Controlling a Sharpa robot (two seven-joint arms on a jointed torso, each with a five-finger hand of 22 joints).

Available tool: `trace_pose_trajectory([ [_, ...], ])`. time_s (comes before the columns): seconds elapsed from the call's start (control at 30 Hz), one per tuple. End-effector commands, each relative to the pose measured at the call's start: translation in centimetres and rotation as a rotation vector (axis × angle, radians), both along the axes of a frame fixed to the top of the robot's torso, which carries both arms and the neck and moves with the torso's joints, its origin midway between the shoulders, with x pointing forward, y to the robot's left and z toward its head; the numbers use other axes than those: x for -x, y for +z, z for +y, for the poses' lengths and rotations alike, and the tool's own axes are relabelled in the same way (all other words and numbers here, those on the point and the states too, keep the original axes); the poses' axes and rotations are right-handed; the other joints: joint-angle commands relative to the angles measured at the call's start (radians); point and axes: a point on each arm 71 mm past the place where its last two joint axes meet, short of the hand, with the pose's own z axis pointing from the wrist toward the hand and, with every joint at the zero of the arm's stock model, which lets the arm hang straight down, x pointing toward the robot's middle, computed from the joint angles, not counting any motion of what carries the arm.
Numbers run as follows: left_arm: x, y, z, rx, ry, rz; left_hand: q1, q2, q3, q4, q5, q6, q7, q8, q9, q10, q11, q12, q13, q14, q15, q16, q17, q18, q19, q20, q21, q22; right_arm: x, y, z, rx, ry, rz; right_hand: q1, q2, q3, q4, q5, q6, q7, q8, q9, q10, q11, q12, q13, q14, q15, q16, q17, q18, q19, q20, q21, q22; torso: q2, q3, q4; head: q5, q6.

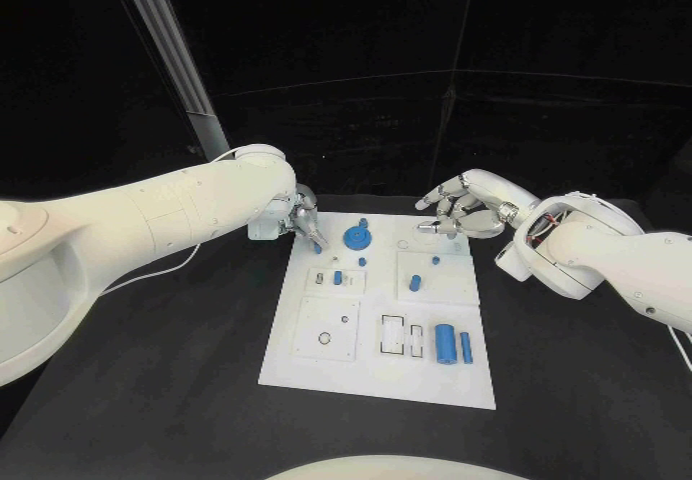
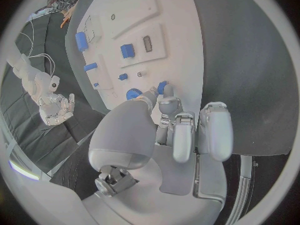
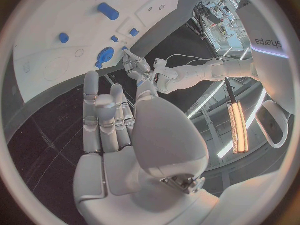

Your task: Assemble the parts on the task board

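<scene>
Black surface (image 1: pixel 173 380): carries the task board, which lies at its middle. Task board (image 1: pixel 378 375): white rectangular plate with raised square panels and outlined recesses; taken as the landmark for all entries below. Left hand (image 1: pixel 296 220): placed over the board's far left corner, fingers curled downward; a small blue part (image 2: pixel 163 88) is seen at its fingertips (image 2: pixel 167 103) in the left wrist view and appears pinched there, just above the board's edge. Right hand (image 1: pixel 469 212): held above the surface just beyond the board's far right corner, fingers apart and slightly curved, nothing held. Blue cylinder (image 1: pixel 447 345): laid lengthwise on the board's near right area, with a thinner blue rod (image 1: pixel 466 348) just beside it. Blue round gear-like part (image 1: pixel 358 238): seated near the board's far edge, close to the left hand. Blue block (image 1: pixel 415 282): resting on the right-hand raised panel. Small blue piece (image 1: pixel 338 278): standing on the left-hand panel, mid-board. Small blue peg (image 1: pixel 434 262): on the right panel, farther back.
</scene>
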Motion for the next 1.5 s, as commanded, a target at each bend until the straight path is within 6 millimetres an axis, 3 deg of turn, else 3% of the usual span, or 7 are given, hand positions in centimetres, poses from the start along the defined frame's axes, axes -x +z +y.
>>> trace_pose_trajectory([
  [0.03,0.1,0.0,-0.2,0.017,-0.022,0.009,0.041,0.007,0.077,-0.041,-0.001,0.003,0.004,-0.008,-0.002,0.000,-0.003,-0.011,-0.006,0.108,0.002,0.003,0.263,-0.006,-0.004,-0.001,-0.003,0.037,0.0,0.1,0.1,-0.002,0.011,-0.005,0.003,0.007,-0.005,0.001,0.004,-0.007,-0.002,0.005,0.002,-0.008,-0.002,0.006,-0.001,-0.003,0.001,0.002,0.002,0.005,0.008,0.001,-0.005,-0.001,0.000,-0.0002,0.0004,0.000,-0.002],
  [0.23,0.1,0.0,0.0,0.026,-0.014,-0.003,-0.005,-0.039,0.213,-0.086,0.001,0.005,0.006,-0.001,0.006,0.010,-0.002,-0.021,-0.014,0.108,0.005,0.003,0.263,-0.006,-0.003,0.004,-0.003,0.042,0.0,0.1,0.1,-0.001,0.010,-0.005,0.003,0.008,-0.005,0.001,0.007,-0.007,-0.002,0.005,0.002,-0.008,-0.002,0.007,-0.002,-0.003,0.001,0.002,0.002,0.005,0.008,0.001,-0.005,-0.002,-0.001,0.0002,0.0007,0.001,-0.001],
  [0.53,0.4,0.3,0.1,0.090,0.003,-0.049,-0.049,-0.077,0.315,-0.121,0.011,0.008,0.004,0.016,0.020,0.027,-0.003,-0.014,-0.005,0.108,0.004,0.003,0.263,-0.007,0.000,0.004,-0.002,0.047,0.0,0.1,0.0,-0.001,0.009,-0.004,0.003,0.008,-0.006,0.002,0.009,-0.007,-0.002,0.006,0.002,-0.008,-0.002,0.008,-0.003,-0.002,0.001,0.003,0.002,0.005,0.008,0.001,-0.005,-0.002,-0.001,-0.0002,0.0020,0.002,0.000],
  [0.83,1.8,0.8,0.5,0.188,0.038,-0.127,-0.093,-0.113,0.380,-0.144,0.099,0.021,-0.002,0.035,0.034,0.056,-0.008,0.006,0.018,0.108,-0.001,0.003,0.263,-0.011,0.011,0.000,0.010,0.065,0.0,0.1,-0.3,0.001,0.002,-0.004,0.003,0.009,-0.006,0.002,0.011,-0.008,-0.002,0.006,0.002,-0.008,-0.002,0.008,-0.004,-0.002,0.001,0.002,0.001,0.005,0.008,0.001,-0.005,-0.002,-0.001,0.0001,0.0022,0.006,-0.002],
  [1.03,3.5,0.8,0.6,0.236,0.041,-0.172,-0.098,-0.116,0.385,-0.147,0.105,0.023,-0.002,0.037,0.035,0.057,-0.009,0.005,0.017,0.108,-0.001,0.003,0.263,-0.011,0.011,-0.001,0.010,0.065,-0.1,0.1,-0.4,0.002,-0.002,-0.005,0.003,0.009,-0.006,0.002,0.011,-0.008,-0.002,0.006,0.002,-0.008,-0.002,0.008,-0.004,-0.002,0.001,0.002,0.001,0.005,0.008,0.001,-0.005,-0.002,-0.001,0.0000,0.0059,0.011,-0.006],
  [1.3,5.7,-0.2,0.9,0.245,0.031,-0.197,-0.101,-0.120,0.391,-0.150,0.108,0.025,-0.003,0.039,0.036,0.063,-0.010,0.010,0.023,0.108,-0.002,0.003,0.263,-0.012,0.013,-0.002,0.013,0.070,-0.1,0.1,-0.6,0.003,-0.007,-0.005,0.003,0.009,-0.006,0.002,0.011,-0.008,-0.002,0.006,0.002,-0.008,-0.002,0.008,-0.004,-0.002,0.001,0.002,0.001,0.005,0.008,0.001,-0.005,-0.002,-0.003,0.0005,0.0183,0.004,-0.013],
  [1.5,7.0,-0.9,1.1,0.218,0.008,-0.205,-0.103,-0.123,0.395,-0.152,0.110,0.027,-0.004,0.041,0.037,0.066,-0.011,0.013,0.026,0.108,-0.003,0.003,0.263,-0.012,0.015,-0.002,0.015,0.072,-0.1,0.1,-0.8,0.004,-0.009,-0.005,0.003,0.009,-0.006,0.002,0.011,-0.008,-0.002,0.006,0.002,-0.008,-0.002,0.008,-0.004,-0.002,0.001,0.002,0.001,0.005,0.008,0.001,-0.005,-0.002,-0.003,-0.0003,0.0181,0.007,-0.016],
])
